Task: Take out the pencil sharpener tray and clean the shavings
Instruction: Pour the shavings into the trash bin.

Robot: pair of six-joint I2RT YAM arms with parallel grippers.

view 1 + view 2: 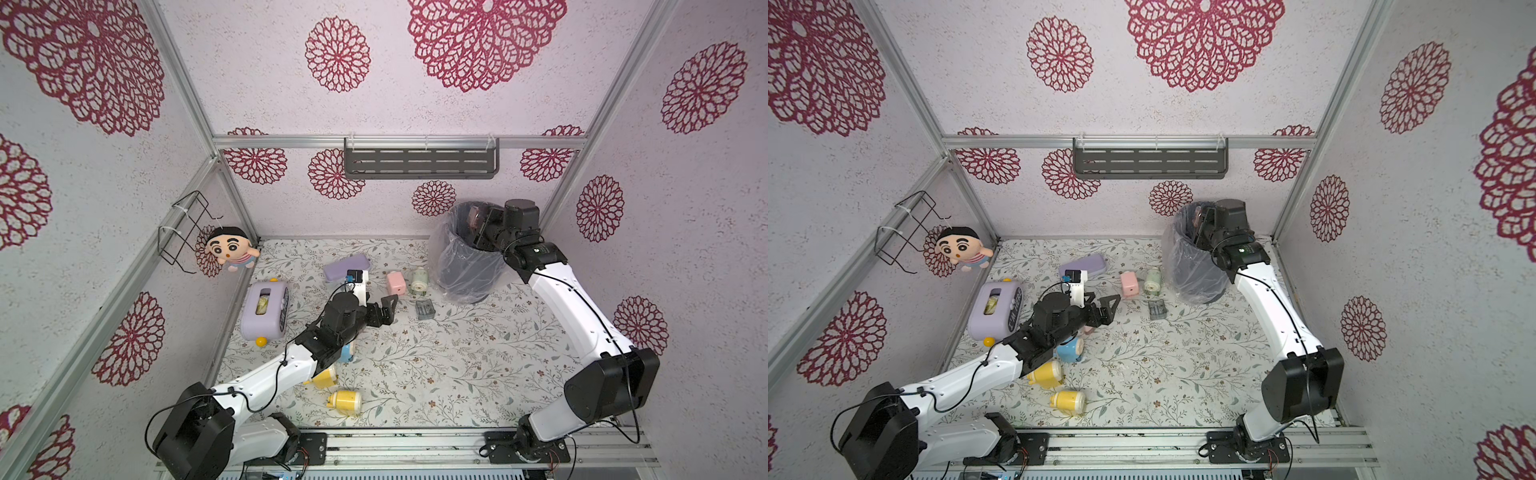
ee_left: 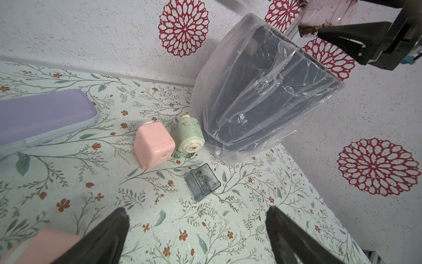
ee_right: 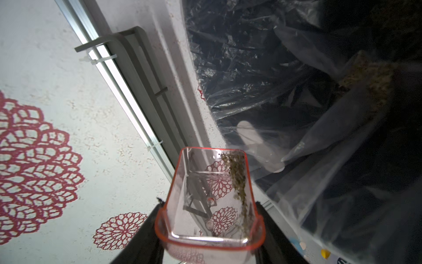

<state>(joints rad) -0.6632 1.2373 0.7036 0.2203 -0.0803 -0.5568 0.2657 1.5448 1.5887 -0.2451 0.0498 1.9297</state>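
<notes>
My right gripper (image 3: 209, 242) is shut on a clear, pink-rimmed sharpener tray (image 3: 205, 205), held tilted over the rim of the plastic-lined bin (image 1: 461, 266). Brown shavings (image 3: 238, 180) cling along one inner wall of the tray. A tan heap (image 3: 370, 77) lies inside the bin liner. My left gripper (image 2: 197, 212) hangs open over the table, with nothing between its fingers. Ahead of it are a pink sharpener (image 2: 153, 146), a green sharpener (image 2: 189, 137) and a grey tray (image 2: 203, 181) holding a few crumbs.
A purple pencil case (image 1: 346, 266) and a purple box (image 1: 266, 309) lie at the back left. Yellow sharpeners (image 1: 345, 402) and a blue one (image 1: 347, 353) sit under the left arm. A plush doll (image 1: 230, 247) hangs on the left wall, and a shelf (image 1: 420, 160) on the back wall.
</notes>
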